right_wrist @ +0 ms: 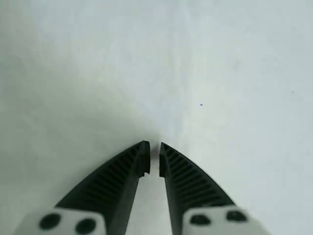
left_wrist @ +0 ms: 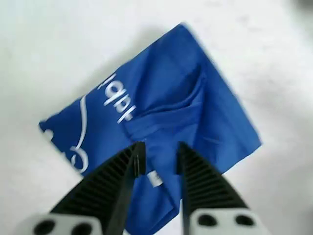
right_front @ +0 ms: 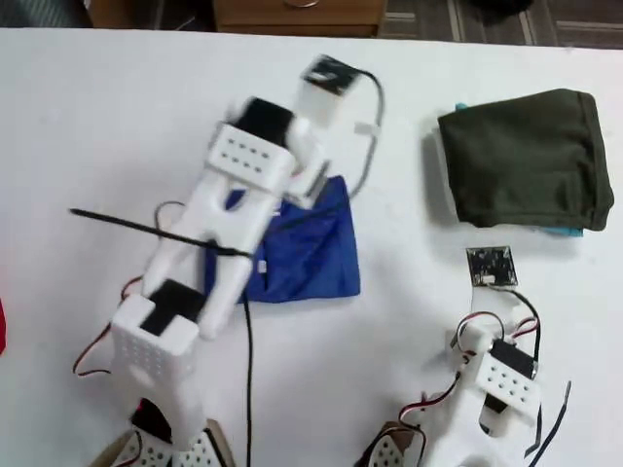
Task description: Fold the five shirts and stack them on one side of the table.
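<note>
The blue shirt [right_front: 311, 248] lies centrally, with open surface [right_front: 97, 117] to its left; the green shirt [right_front: 521, 156] sits far right. The left gripper [left_wrist: 159, 156] hangs open over white lettering [left_wrist: 115, 95]; the right gripper [right_wrist: 154, 156] is closed above the surface.

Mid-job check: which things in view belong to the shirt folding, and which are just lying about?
Job:
blue shirt, beneath the open jaws of the left arm
folded dark green shirt
teal fabric edge beneath it, likely another shirt

Lying about:
wooden furniture beyond the table
red sliver at the high view's left edge, too little visible to identify
</note>
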Available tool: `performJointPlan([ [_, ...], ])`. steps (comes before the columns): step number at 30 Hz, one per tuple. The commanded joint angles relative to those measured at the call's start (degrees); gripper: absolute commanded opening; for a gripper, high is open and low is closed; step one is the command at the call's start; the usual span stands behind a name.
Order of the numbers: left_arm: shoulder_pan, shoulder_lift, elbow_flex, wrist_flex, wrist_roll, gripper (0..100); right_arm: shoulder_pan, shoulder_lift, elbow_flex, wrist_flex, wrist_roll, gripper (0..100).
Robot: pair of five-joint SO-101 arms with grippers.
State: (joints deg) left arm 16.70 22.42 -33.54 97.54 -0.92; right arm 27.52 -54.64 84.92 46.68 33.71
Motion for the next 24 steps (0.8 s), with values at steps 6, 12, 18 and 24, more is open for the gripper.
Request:
performJointPlan([
  [6, -6.6, 3.7, 8.4, -5.2, -0.7, 3, 0.3, -1.5, -0.2, -0.7, -0.1, 4.1],
  [12, -1.1, 4.0, 16.4, -8.4, -0.4, 3, 0.6, -1.5, -0.2, -0.8, -0.1, 4.1],
  [18, 6.2, 4.0, 23.3, -13.3, -0.4, 3, 0.7, -1.5, -0.3, -0.8, -0.3, 4.1],
  [24, 11.8, 3.9, 18.1, -8.6, -0.4, 3, 3.7, -1.5, -0.5, -2.7, -2.7, 4.1],
])
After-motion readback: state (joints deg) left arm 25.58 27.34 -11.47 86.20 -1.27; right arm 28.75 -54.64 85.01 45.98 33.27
